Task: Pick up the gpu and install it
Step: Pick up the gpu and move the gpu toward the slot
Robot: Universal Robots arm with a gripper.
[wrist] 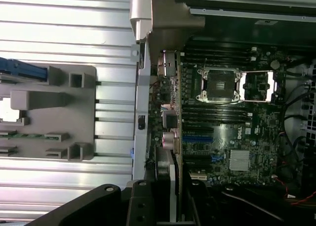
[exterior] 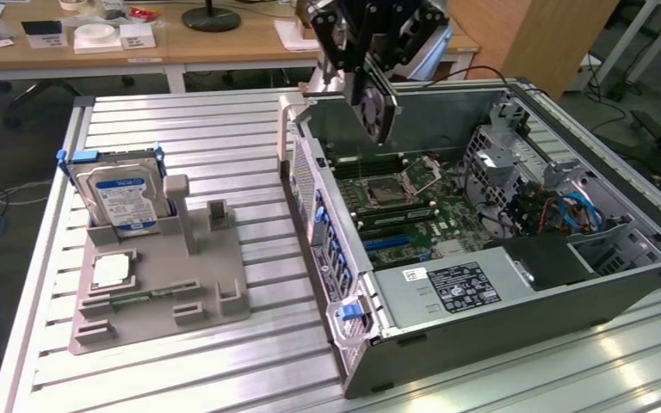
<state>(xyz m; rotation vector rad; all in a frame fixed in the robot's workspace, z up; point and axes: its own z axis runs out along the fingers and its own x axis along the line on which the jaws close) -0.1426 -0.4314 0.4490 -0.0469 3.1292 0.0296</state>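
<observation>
My gripper (exterior: 365,69) is shut on the gpu (exterior: 377,107), a thin dark card with a round black fan on one face. The card hangs on edge above the open computer case (exterior: 515,310), over the rear part of the motherboard (exterior: 416,211) and well above it. In the wrist view the gpu (wrist: 173,181) shows edge-on between my black fingers (wrist: 142,206), with the motherboard (wrist: 232,132) and its blue expansion slot (wrist: 198,137) below.
The case lies on its side on a slatted aluminium table (exterior: 193,129). At the exterior view's left a grey holder (exterior: 164,284) carries a silver hard drive (exterior: 124,194) standing upright and a small silver processor chip (exterior: 113,271). The power supply (exterior: 451,288) and drive cage (exterior: 526,172) fill the case's sides.
</observation>
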